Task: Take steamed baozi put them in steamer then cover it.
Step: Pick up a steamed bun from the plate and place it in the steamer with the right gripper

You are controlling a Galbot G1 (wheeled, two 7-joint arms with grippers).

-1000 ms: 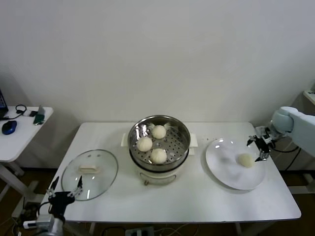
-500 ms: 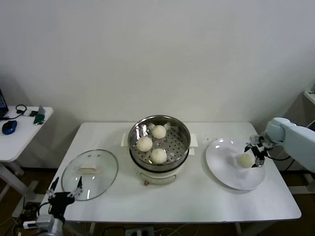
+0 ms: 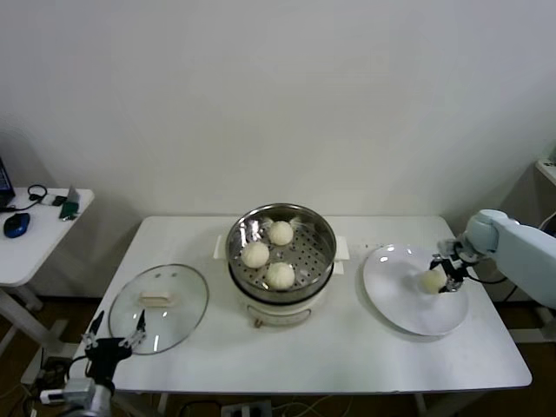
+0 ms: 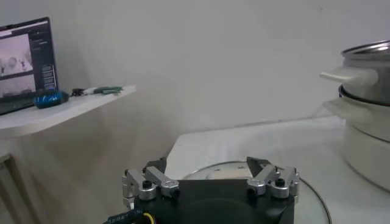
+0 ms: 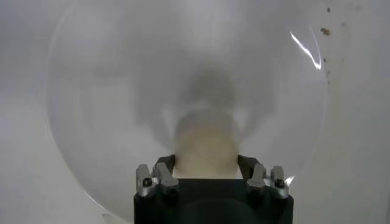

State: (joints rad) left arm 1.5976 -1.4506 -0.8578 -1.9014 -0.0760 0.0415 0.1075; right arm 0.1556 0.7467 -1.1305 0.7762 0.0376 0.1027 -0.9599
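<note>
Right pincer point(image 3: 447, 276) straddles plate's point(image 3: 395, 304) last baozi point(image 3: 432, 281).

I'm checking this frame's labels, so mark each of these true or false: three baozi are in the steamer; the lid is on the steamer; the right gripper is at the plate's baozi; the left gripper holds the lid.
1. Three baozi lie in the steamer. True.
2. The lid covers the steamer. False: it lies on the table, left of it.
3. The right gripper is at the last baozi on the plate. True.
4. The left gripper holds the lid. False: it is open, at the table's edge.
</note>
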